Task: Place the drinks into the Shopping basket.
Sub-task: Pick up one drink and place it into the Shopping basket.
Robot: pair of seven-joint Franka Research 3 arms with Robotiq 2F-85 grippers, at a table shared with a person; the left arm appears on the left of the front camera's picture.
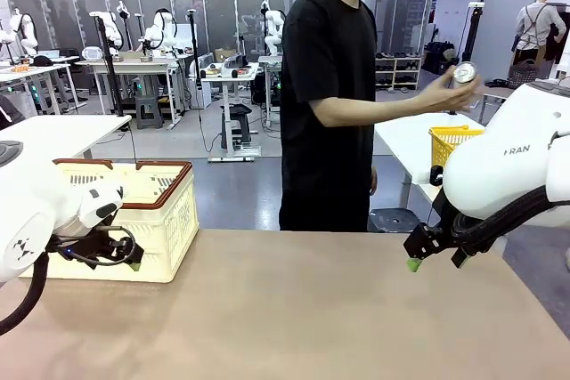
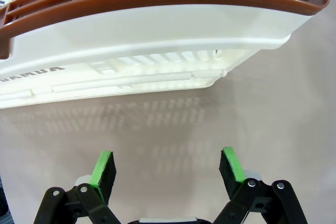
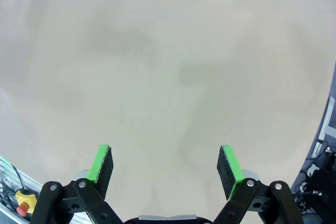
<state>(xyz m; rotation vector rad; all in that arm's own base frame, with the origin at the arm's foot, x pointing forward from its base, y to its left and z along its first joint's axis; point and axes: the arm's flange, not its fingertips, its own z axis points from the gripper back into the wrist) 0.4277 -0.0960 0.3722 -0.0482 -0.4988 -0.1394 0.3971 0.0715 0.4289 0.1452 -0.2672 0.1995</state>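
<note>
Tan table; Shopping basket left; person holds can.

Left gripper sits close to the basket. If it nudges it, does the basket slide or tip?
Probably slides: the Shopping basket looks like thin lattice plastic, so likely light, on a smooth table. Tipping seems unlikely; it stands wide and low.

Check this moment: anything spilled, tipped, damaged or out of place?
Nothing stands out. The Shopping basket sits upright on the table, with no spill around it. A silver-topped can is in the person's raised hand, beyond the table's far edge.
</note>
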